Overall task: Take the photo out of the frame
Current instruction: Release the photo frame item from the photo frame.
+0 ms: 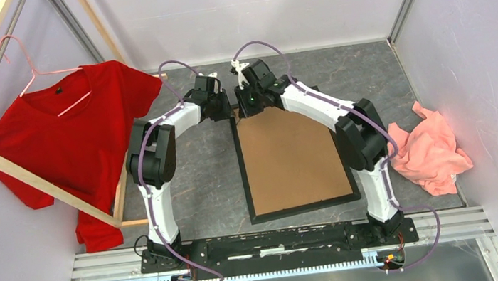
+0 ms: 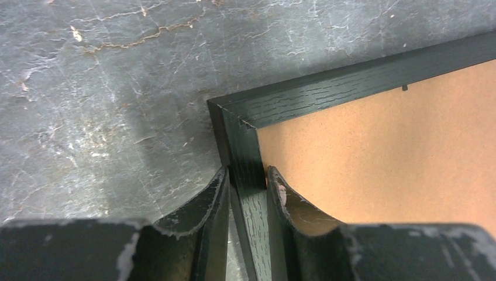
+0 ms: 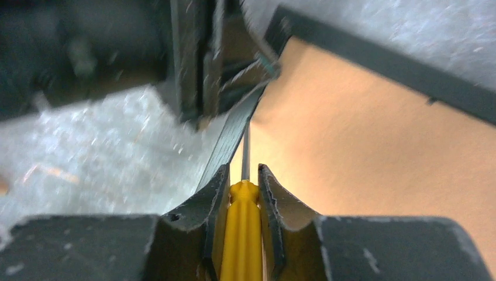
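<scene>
The frame [image 1: 302, 208] lies face down on the worktop [image 1: 201, 182], with the brown backing board [image 1: 291, 157] uppermost. Its long axis runs away from the arm bases, slightly skewed. The photo is not visible. It is judged to sit beneath the backing board, inside the frame.

Both arms reach to the far left corner of the frame. The left fingers [image 2: 217, 202] are closed on the left rail just short of that corner, one finger on the worktop side and one over the backing board. The right fingers [image 3: 274, 196] are clamped on the yellow handle of a screwdriver [image 3: 241, 234]. Its shaft points forward along the same rail, tip at the seam between rail and backing board, just beside the left fingers.

The coming move turns on this seam. It lies directly ahead of the right fingers and runs parallel to the frame's long axis. The right arm is judged to do the prying while the left arm steadies the frame. Whether the tip has entered the seam cannot be told.
</scene>
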